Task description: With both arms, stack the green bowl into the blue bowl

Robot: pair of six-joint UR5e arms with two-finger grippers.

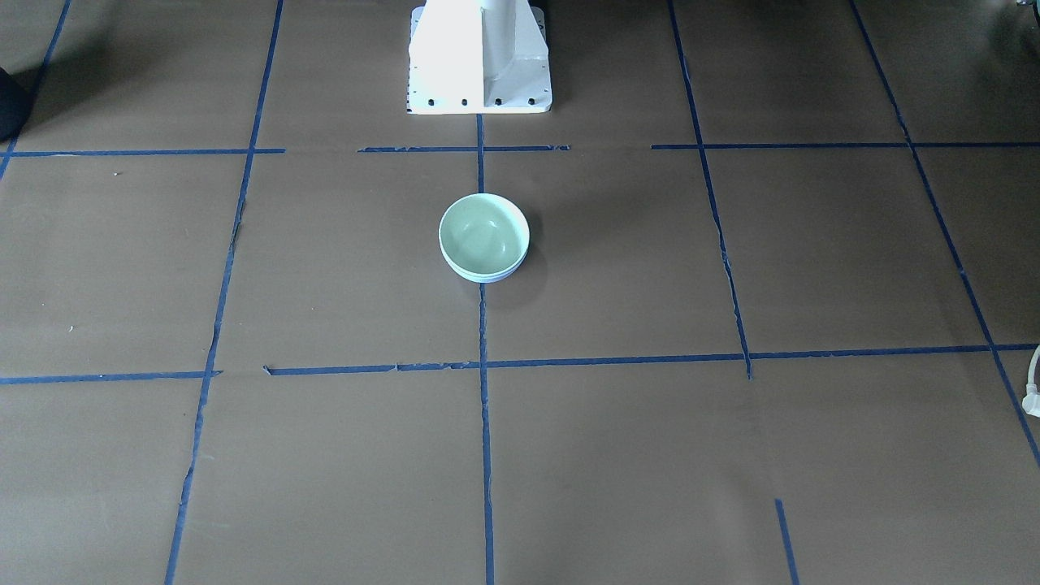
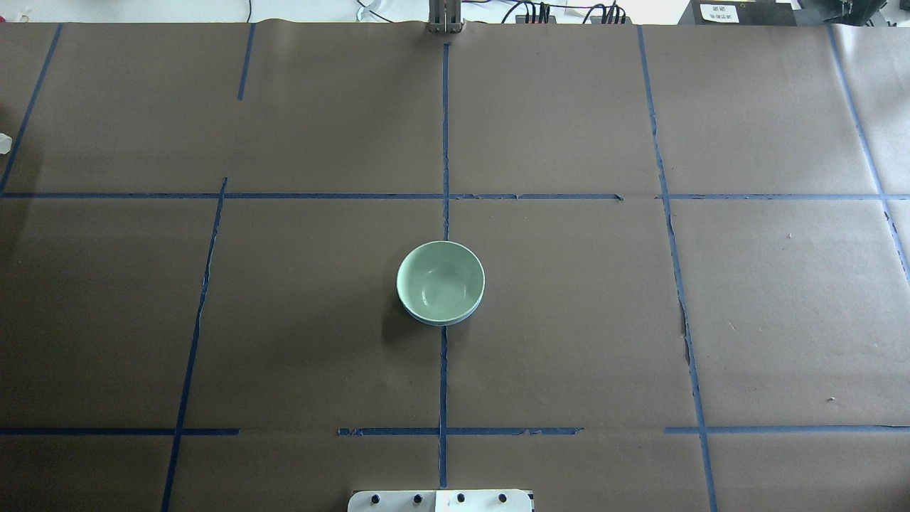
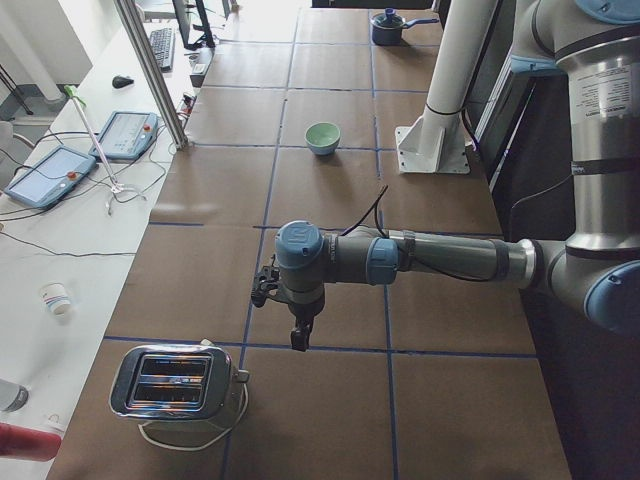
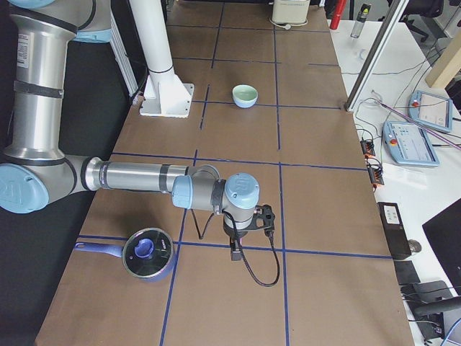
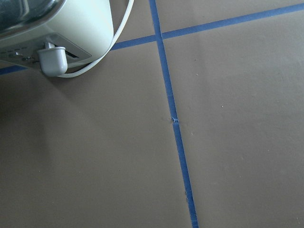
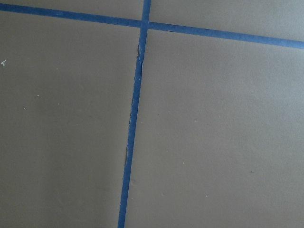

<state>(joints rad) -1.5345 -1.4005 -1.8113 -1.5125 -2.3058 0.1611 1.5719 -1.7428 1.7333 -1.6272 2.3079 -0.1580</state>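
The green bowl (image 1: 483, 236) sits nested inside the blue bowl (image 1: 487, 279) at the middle of the table; only a thin blue rim shows beneath it. The stack also shows in the overhead view, green bowl (image 2: 441, 281) on blue bowl (image 2: 443, 323), and far off in the side views (image 3: 322, 137) (image 4: 245, 94). My left gripper (image 3: 298, 337) hangs over the table's left end near the toaster. My right gripper (image 4: 235, 251) hangs over the right end near a saucepan. Both are far from the bowls. I cannot tell whether either is open or shut.
A chrome and white toaster (image 3: 177, 384) stands at the left end, and its corner and cord show in the left wrist view (image 5: 52, 28). A blue lidded saucepan (image 4: 147, 254) stands at the right end. The white pedestal (image 1: 479, 61) stands behind the bowls.
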